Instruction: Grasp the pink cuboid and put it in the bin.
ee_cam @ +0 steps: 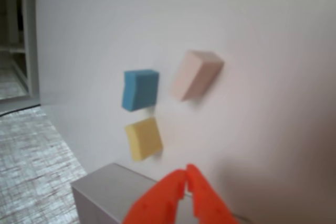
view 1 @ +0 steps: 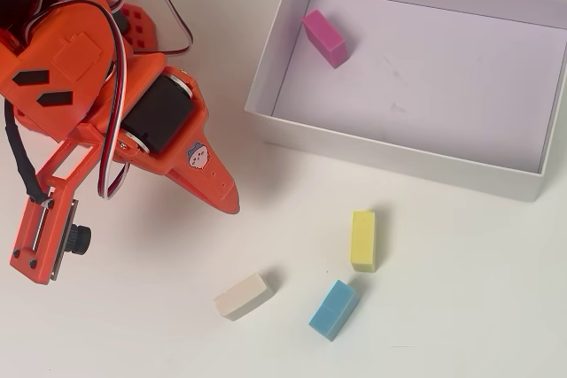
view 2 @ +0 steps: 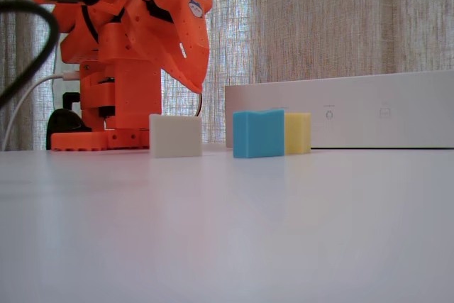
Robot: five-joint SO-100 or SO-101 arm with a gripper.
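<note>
Orange arm (view 1: 97,86) fills the upper left of the overhead view, folded over its base, with the tool (view 1: 232,204) tapering to a point that hangs above bare counter (view 1: 461,307), left of the bin (view 1: 399,150) and up-left of the loose blocks. In the wrist view the two orange finger tips meet at the bottom edge, so the tool (ee_cam: 186,174) is closed and carries nothing. In the fixed view the arm (view 2: 128,54) stands at the left, its head tilted down and its tip well above the counter (view 2: 227,232).

The bin is a shallow white cardboard box with low walls and a pale lavender floor, at the upper right of the overhead view. Inside it the pink cuboid (view 1: 324,37) lies near the back-left corner, just beside the left wall, turned at a slant. In the fixed view the bin (view 2: 369,108) shows only its long white side, and the cuboid is hidden behind it.

Outside the bin, on the counter, lie a yellow block (view 1: 362,240), a blue block (view 1: 334,309) just below it, and a cream block (view 1: 241,296) to the left.
</note>
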